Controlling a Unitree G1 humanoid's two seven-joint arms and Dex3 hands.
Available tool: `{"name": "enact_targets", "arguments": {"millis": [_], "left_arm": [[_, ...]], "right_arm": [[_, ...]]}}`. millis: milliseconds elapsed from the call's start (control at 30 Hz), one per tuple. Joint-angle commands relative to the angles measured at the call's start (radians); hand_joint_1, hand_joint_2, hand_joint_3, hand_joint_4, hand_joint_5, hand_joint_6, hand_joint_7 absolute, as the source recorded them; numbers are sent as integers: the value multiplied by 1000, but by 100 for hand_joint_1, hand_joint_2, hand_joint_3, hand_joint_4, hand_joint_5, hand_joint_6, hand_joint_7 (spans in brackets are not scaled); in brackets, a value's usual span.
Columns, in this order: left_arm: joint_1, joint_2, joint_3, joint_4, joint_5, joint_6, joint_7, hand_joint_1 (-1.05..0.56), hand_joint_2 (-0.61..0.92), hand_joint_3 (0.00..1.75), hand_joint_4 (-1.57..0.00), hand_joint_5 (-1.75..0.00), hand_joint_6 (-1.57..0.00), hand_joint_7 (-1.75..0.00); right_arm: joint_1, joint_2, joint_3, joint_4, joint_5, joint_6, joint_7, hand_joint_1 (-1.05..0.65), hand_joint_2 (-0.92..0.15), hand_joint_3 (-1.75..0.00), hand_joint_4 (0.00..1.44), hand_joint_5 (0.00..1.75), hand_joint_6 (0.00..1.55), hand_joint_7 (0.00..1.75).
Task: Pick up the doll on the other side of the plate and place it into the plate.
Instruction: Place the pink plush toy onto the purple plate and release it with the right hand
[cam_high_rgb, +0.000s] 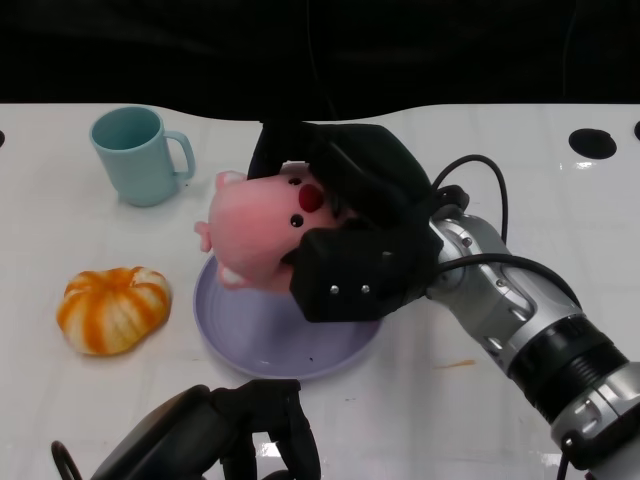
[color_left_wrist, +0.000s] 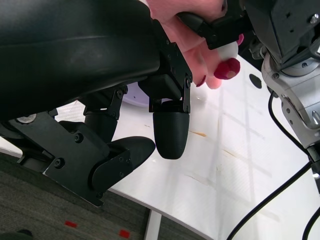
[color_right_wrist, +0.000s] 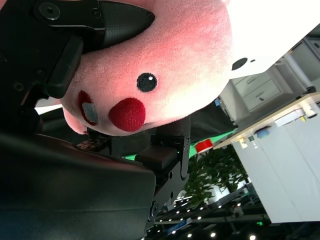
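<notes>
One doll (cam_high_rgb: 262, 228), pink and plush, sits clamped in the fingers (cam_high_rgb: 345, 272) of the right hand (cam_high_rgb: 360, 230), which wrap it from its far side and from below, and its body hangs over the far-left rim of the lavender plate (cam_high_rgb: 262, 340), seemingly just above it. From those fingers the plate's bare centre lies straight below and slightly toward the robot, so I judge a short lowering should seat the doll. Left hand (cam_high_rgb: 235, 432) rests near the desk (cam_high_rgb: 480, 130) edge, fingers loosely curled around nothing.
</notes>
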Motion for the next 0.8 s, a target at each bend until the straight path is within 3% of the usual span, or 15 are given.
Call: {"name": "enact_targets", "arguments": {"millis": [33,100,167,400,433,467,500,533,633,733,800], "left_arm": [[-1,-3,-6,-18,8,13,5,-16,53,113,-67,-172,-64,-145],[-1,-3,-8,-18,12,15,5,-16,53,112,-67,-172,-64,-145],[-1,-3,-9,-17,15,12,7,-16,53,112,-67,-172,-64,-145],[-1,-4,-9,-16,16,12,7,-16,53,112,-68,-172,-64,-145],[-1,-2,-9,-16,18,10,6,-16,53,112,-68,-171,-64,-145],[-2,0,-9,-14,21,6,5,-16,53,113,-68,-171,-64,-146],[-2,2,-10,-12,22,3,5,-16,52,115,-68,-171,-64,-147],[-3,3,-10,-11,23,1,5,-16,52,116,-68,-171,-64,-147],[-3,3,-10,-11,24,0,6,-16,51,117,-68,-171,-64,-148],[-5,2,-9,-4,21,-4,7,-16,51,117,-69,-171,-64,-148],[-7,1,-8,5,18,-11,9,-16,50,119,-69,-171,-64,-148]], "right_arm": [[-23,12,2,9,21,-6,30,-20,-30,-134,95,175,70,171],[-20,22,-2,11,36,0,54,-19,-30,-132,94,175,83,129],[-18,26,-5,10,42,6,70,-20,-31,-126,91,175,86,110],[-18,27,-6,8,44,9,78,-20,-32,-123,91,175,87,103],[-26,4,22,-26,22,54,166,-20,-32,-123,91,175,87,103],[-31,-16,45,-57,4,95,243,-44,-55,-83,47,118,54,66],[-33,-30,61,-85,-8,127,299,-61,-77,-45,19,76,33,37],[-32,-38,69,-108,-16,151,335,-66,-84,-32,10,62,27,27],[-21,-43,71,-145,-19,183,365,-72,-91,-19,1,49,21,17],[-21,-56,81,-166,-22,204,397,-72,-92,-18,0,47,20,15],[-23,-70,89,-179,-28,218,430,-82,-92,-23,0,34,14,10]]}}
